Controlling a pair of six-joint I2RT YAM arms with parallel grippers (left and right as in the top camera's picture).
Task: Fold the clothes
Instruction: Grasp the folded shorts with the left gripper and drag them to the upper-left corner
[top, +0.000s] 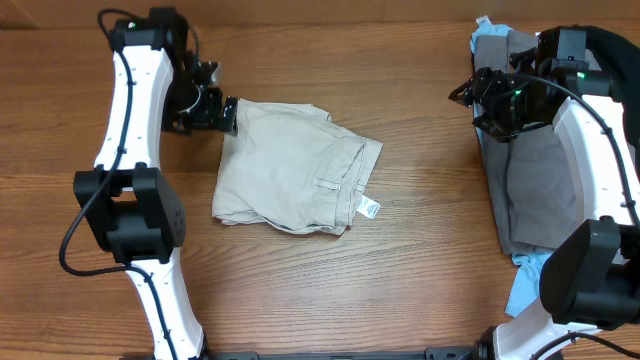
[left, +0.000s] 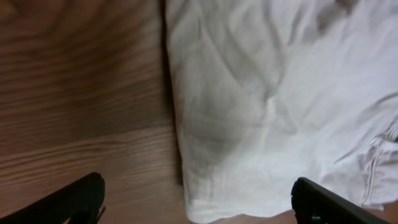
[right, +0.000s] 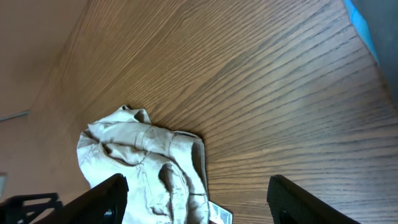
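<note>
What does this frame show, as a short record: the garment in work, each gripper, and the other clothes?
garment in work: beige shorts, lying mid-table, creased
label: small white tag at the shorts' lower right corner
left gripper: open, at the shorts' upper left edge; contact cannot be told
right gripper: open, empty, near the far end of the pile
pile of garments: grey on top, light blue showing beneath, at the table's right edge
surface: wooden table

Warm brown wood-grain table under even light.
</note>
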